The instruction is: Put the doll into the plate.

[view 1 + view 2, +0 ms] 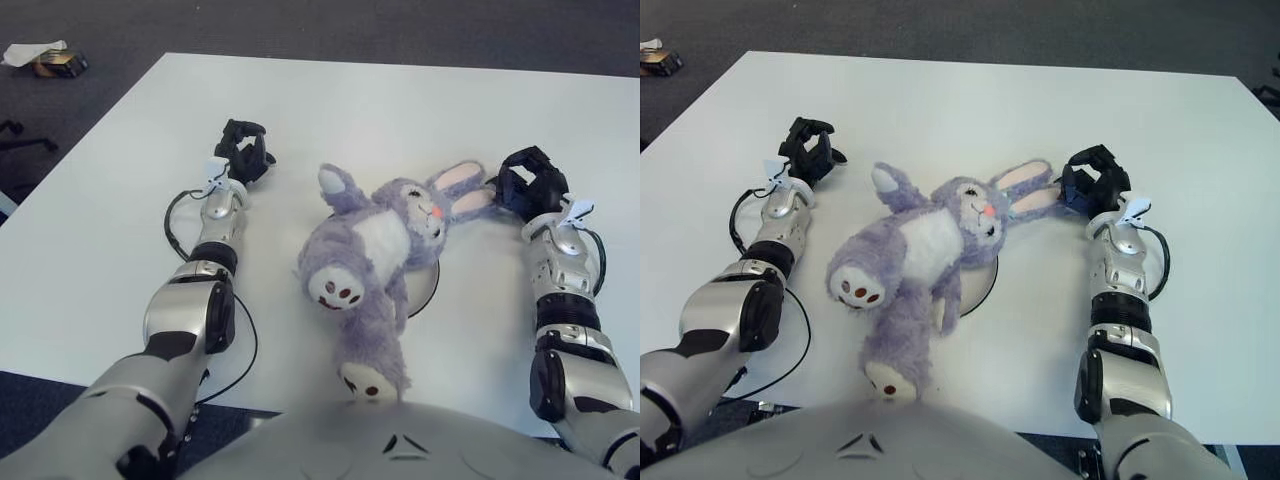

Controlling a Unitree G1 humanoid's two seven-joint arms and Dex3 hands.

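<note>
1. Judging from how things lie, you are close to the end of the task: the doll [375, 255], a purple plush rabbit, lies sprawled on its back over the plate [428, 285], hiding most of it.
2. Only a dark-rimmed arc of the plate shows at the doll's right flank, near the middle of the white worktop [400, 100].
3. Your doubt should be coverage. The torso and head sit over the plate, but one leg trails off toward the worktop's near edge and the ears reach out to the right, past the rim.
4. Your right hand [530, 183] shows just beside the tips of the ears, fingers curled. You cannot tell from either view whether they pinch an ear or merely sit next to it.
5. Your left hand [243, 160] shows to the left of the doll, well apart from it, fingers curled and holding nothing.
6. What is left, as a judgement: draw the right hand clear of the ears. If a tidier result is wanted, nudge the trailing leg inward; soft plush will flop rather than stay put.
</note>
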